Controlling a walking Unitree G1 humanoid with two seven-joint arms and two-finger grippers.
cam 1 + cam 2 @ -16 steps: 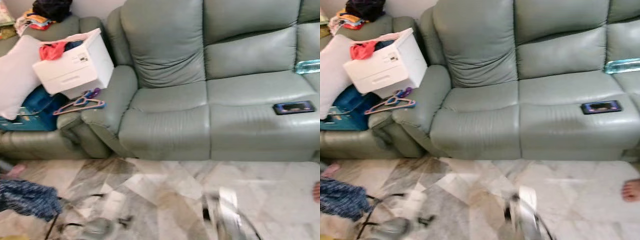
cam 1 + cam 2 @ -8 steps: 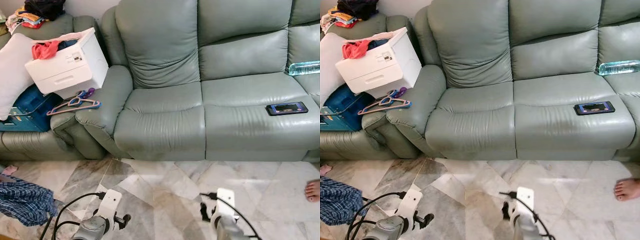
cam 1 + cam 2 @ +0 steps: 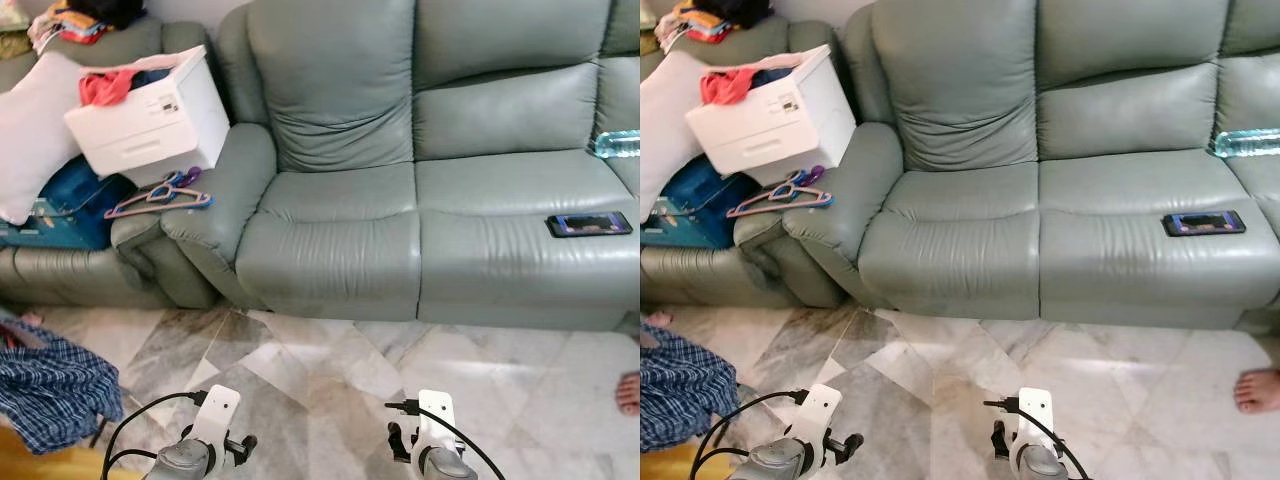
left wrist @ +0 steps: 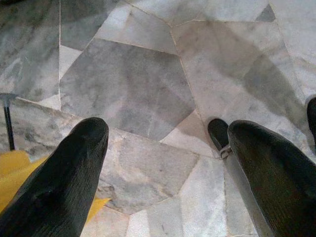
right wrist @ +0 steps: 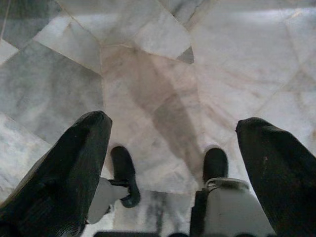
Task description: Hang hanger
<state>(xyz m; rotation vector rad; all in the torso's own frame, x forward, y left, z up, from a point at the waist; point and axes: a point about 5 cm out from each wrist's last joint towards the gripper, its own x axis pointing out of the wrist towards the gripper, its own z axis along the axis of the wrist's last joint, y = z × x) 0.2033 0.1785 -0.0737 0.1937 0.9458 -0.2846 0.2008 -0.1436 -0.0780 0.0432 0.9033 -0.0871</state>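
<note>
I am looking down at a big grey-green sofa [image 3: 400,210] with a marble floor [image 3: 330,370] in front of it. My two arms hang low by the floor. My left hand [image 4: 163,163] points down at the floor tiles, and its two black fingers [image 4: 64,182] are spread wide apart with nothing between them. My right hand [image 5: 173,163] points down at the floor too. Its fingers [image 5: 69,168] are also wide apart and hold nothing.

The hangers [image 3: 160,197] are far from both hands. They lie in a small pile on the arm of the sofa, over on my left side. One is pink, and there are blue and purple ones on top of it. Just behind them sits a white box [image 3: 150,115], tilted, with red and dark clothes [image 3: 105,88] in it. A white pillow [image 3: 35,135] leans beside the box, and a blue bag [image 3: 70,205] sits below it.

A phone [image 3: 589,224] lies flat on the sofa seat on my right. A water bottle [image 3: 618,143] lies behind it near the edge. A blue checked cloth [image 3: 50,385] hangs above the floor on my left. A person's bare foot [image 3: 628,392] is on the floor at my far right.
</note>
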